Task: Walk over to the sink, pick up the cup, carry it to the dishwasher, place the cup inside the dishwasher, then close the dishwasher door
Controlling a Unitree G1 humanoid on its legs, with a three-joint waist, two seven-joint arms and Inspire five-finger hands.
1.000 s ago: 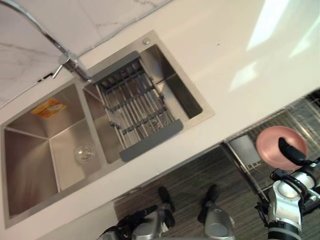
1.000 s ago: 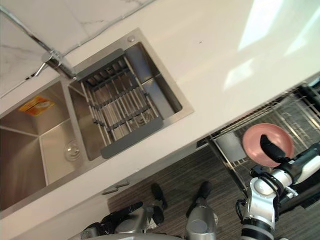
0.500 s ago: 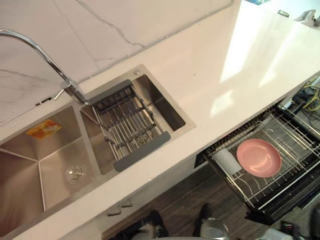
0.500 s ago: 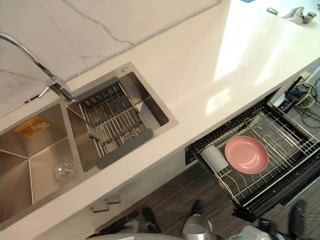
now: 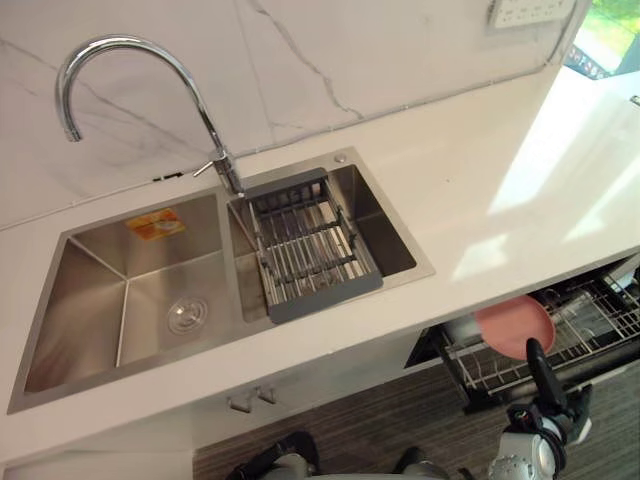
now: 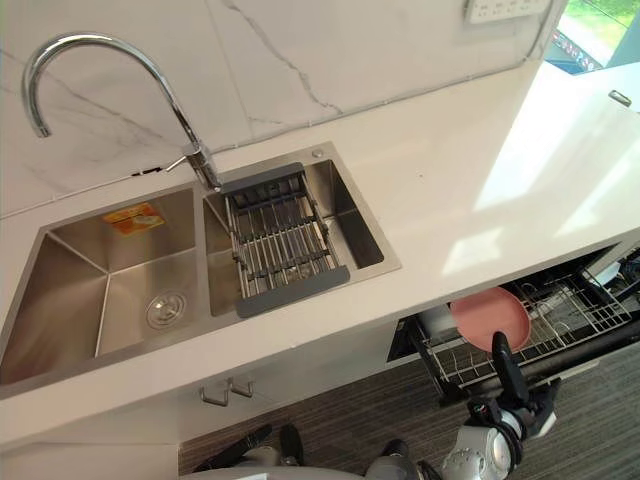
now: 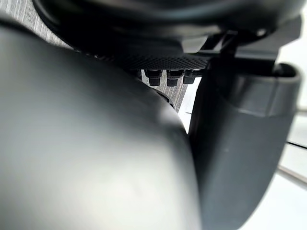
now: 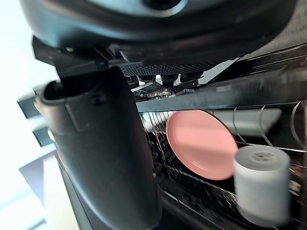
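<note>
A pale grey cup stands in the pulled-out dishwasher rack beside a pink plate, under the counter's right end. In the eye views the cup sits just left of the plate. My right hand hangs in front of the rack's near edge with a finger straight up; it is open and holds nothing. My left hand is down at my side, relaxed and empty. The double sink lies to the left.
A grey drainer rack fills the sink's right basin, under a curved chrome tap. The white counter runs to the right above the dishwasher. Cupboard handles sit below the sink. Dark wood floor lies in front.
The whole picture has shifted as the camera moved. My right hand, over the plate a second ago, now hangs in front of the rack. The cup stays beside the plate.
</note>
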